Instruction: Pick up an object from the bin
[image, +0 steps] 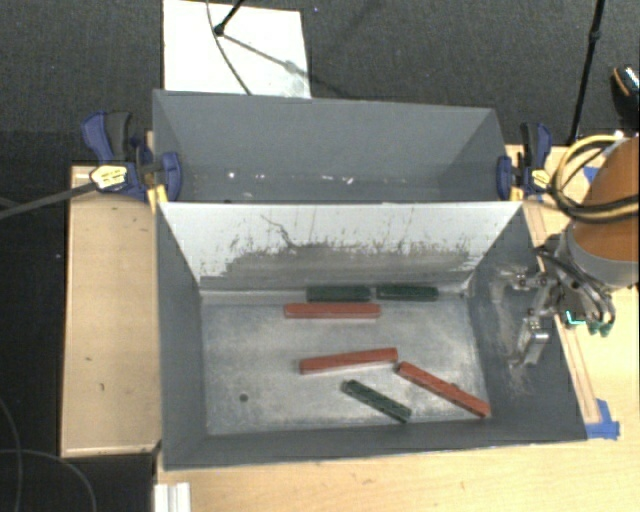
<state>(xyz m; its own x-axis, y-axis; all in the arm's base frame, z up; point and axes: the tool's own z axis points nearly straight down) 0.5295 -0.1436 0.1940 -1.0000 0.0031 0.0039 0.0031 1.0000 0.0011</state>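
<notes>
Grey bin (330, 240): my hand (527, 350) hangs at its right wall, grip state indeterminable; red bar (443, 389) nearest, front-right corner.

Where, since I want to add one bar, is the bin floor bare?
Bare: the floor at its left part, between the left wall and the bars' left ends. A strip is free between the back red bar and the middle red bar. Crowded: front right, where the dark green bar and slanted red bar lie, nearest the end effector.
</notes>
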